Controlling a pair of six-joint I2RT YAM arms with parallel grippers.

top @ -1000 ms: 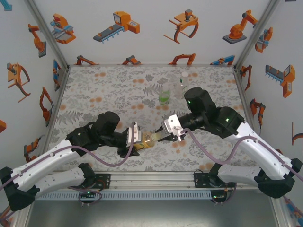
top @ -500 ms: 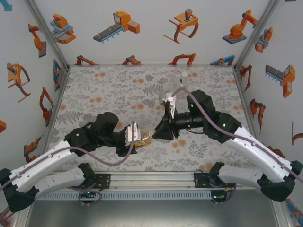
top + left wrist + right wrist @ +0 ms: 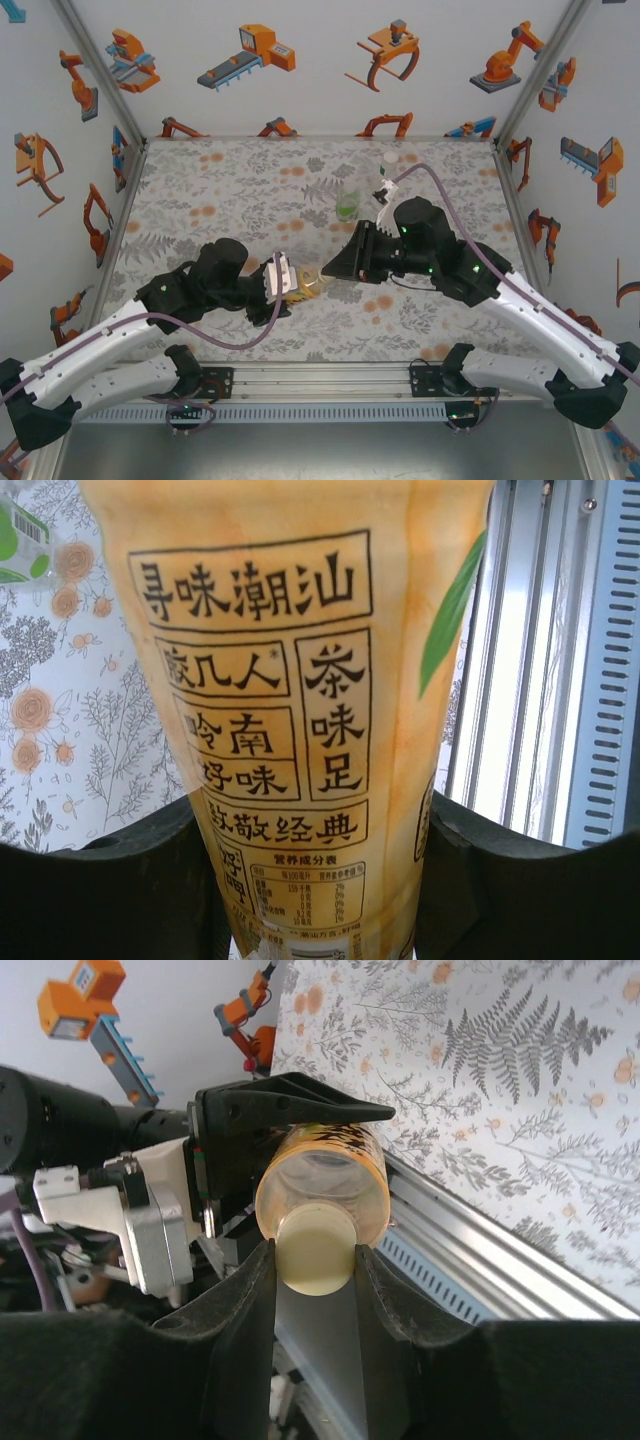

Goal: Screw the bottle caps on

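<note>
Rolling over at the wrist since a second ago, the right pincer (image 3: pixel 337 268) is now showing its dark side in the overhead view, where its white bracket faced up before; the left arm is hardly shifting. That roll looks like a twisting stroke. In the right wrist view the two fingers are closing narrowly on the pale cap (image 3: pixel 316 1250), one on each side, with the cap sitting on the neck of the amber bottle (image 3: pixel 325 1175). The left pincer (image 3: pixel 320 880) is clamping tight around the bottle's yellow-labelled body, holding it tipped on its side above the table (image 3: pixel 230 190), at lower centre of the overhead frame. It is probably being held this way so that the neck points straight at the other arm and the body cannot spin while the cap is turning. How far the thread has taken is not showing. The green bottle (image 3: pixel 347 207) and the clear bottle (image 3: pixel 388 172) are standing upright side by side, just above and right of the centre of the overhead frame, out of the arms' way.
</note>
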